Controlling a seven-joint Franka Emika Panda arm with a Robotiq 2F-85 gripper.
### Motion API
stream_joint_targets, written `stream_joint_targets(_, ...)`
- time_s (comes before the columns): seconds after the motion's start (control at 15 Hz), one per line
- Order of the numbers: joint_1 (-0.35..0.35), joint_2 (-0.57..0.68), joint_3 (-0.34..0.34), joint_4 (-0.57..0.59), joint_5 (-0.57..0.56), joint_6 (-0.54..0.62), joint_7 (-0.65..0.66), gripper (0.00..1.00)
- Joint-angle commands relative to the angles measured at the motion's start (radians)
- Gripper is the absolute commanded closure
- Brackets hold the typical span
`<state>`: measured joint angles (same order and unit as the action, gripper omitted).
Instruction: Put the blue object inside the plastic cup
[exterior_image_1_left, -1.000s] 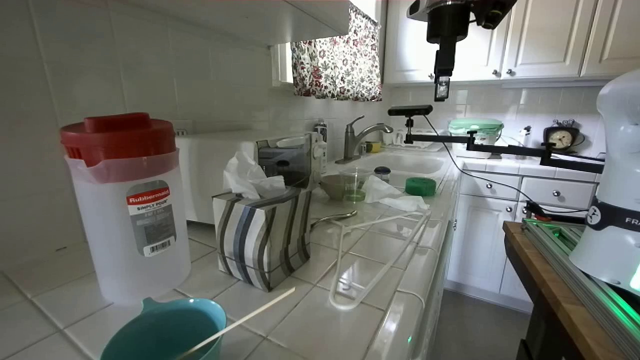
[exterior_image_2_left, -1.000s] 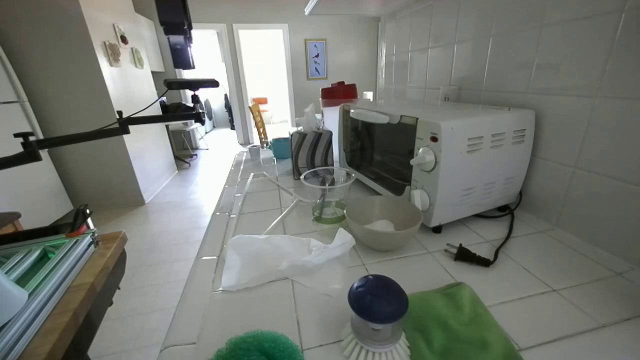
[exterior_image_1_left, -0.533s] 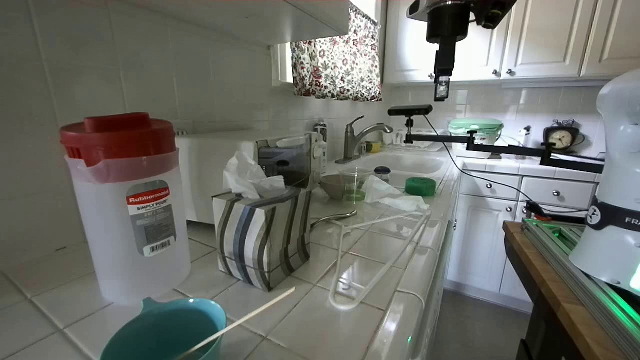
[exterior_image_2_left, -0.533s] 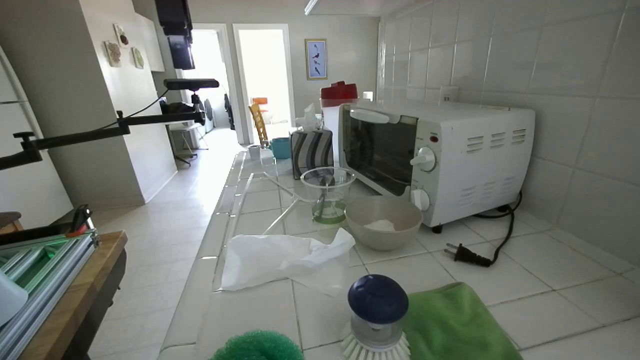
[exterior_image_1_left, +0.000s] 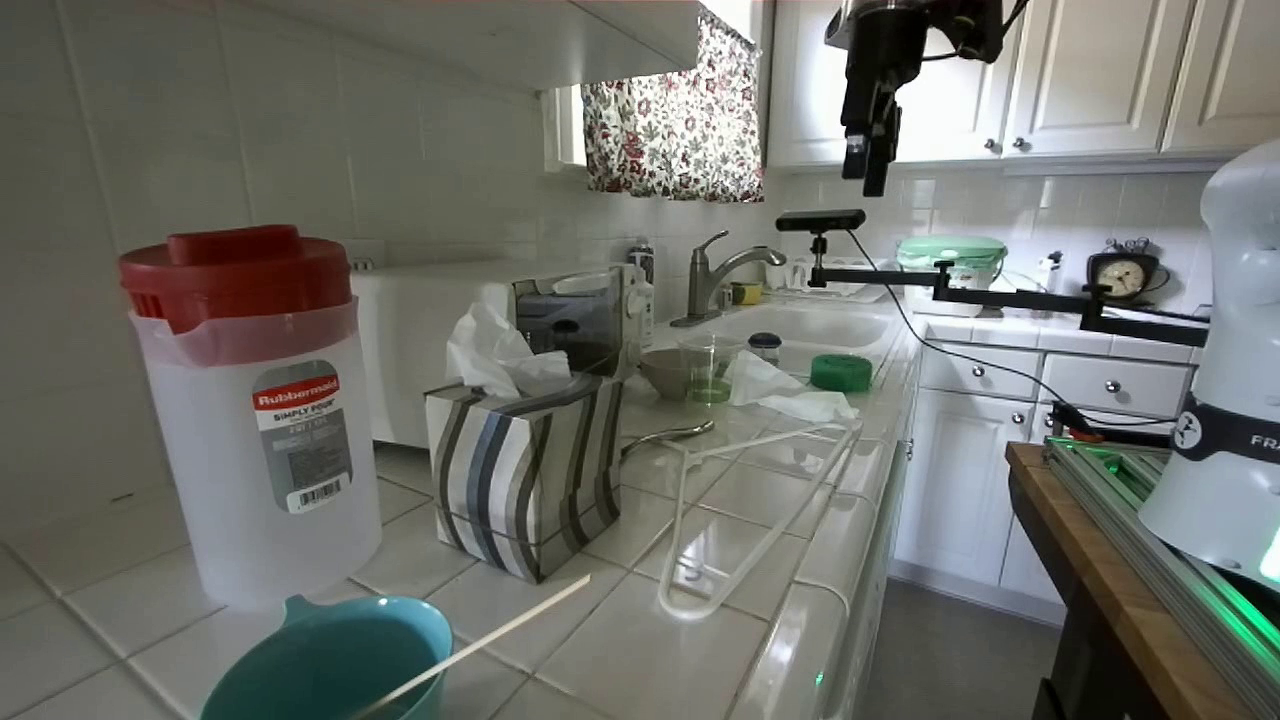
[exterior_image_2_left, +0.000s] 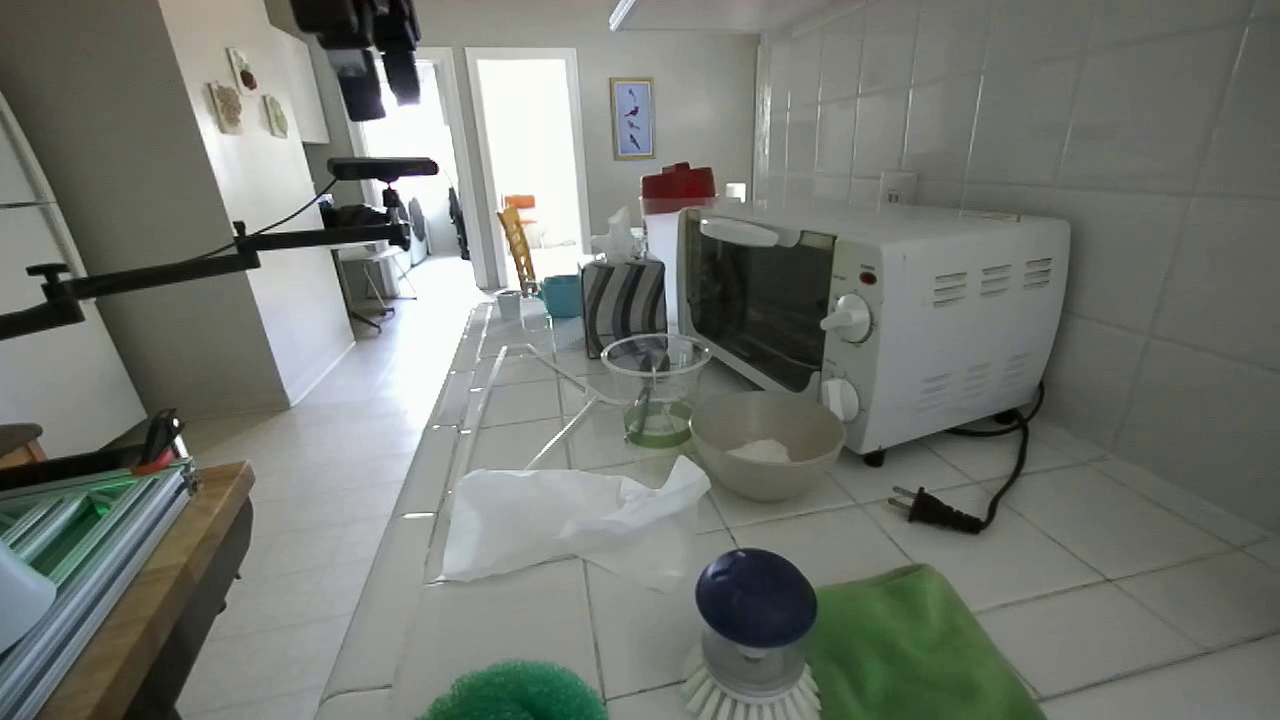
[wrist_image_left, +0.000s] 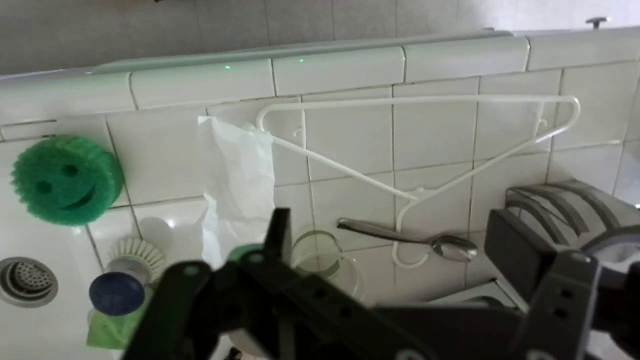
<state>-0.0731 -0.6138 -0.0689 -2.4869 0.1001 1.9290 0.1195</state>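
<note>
While raised above counter (exterior_image_2_left: 830, 535), showed gripper (wrist_image_left: 387, 225) spread wide, in an exterior view recorded blue-topped brush (exterior_image_2_left: 755, 620) at near side, clear plastic cup (exterior_image_2_left: 672, 388) farther off, just left of bowl (exterior_image_2_left: 770, 478).

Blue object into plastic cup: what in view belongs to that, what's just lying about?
For the job:
blue-topped brush, probably the blue object
clear plastic cup
claw, open

Lying about:
green scrubber
green cloth
crumpled white sheet
beige bowl
hanger
spoon
tissue box
red-lidded pitcher
teal cup, less likely the blue object
</note>
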Motion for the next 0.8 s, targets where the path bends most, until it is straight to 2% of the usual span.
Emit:
stream_joint_targets(0.0, -0.026, 0.002, -0.02, 0.009, 0.092, 0.033, 0.065, 0.0)
stream_joint_targets(0.13, -0.062, 0.024, 0.001, 0.011, 0.082, 0.058, 0.143, 0.0)
stream_joint_targets(0.2, -0.043, 0.005, -0.011, 0.006, 0.063, 0.041, 0.069, 0.0)
stream_joint_targets(0.53, -0.046, 0.009, -0.007, 0.006, 0.063, 0.043, 0.076, 0.0)
stream_joint_targets(0.6, -0.037, 0.004, -0.017, 0.003, 0.06, 0.038, 0.035, 0.0)
stream_joint_targets(0.73, -0.048, 0.004, -0.026, 0.001, 0.056, 0.028, 0.032, 0.0)
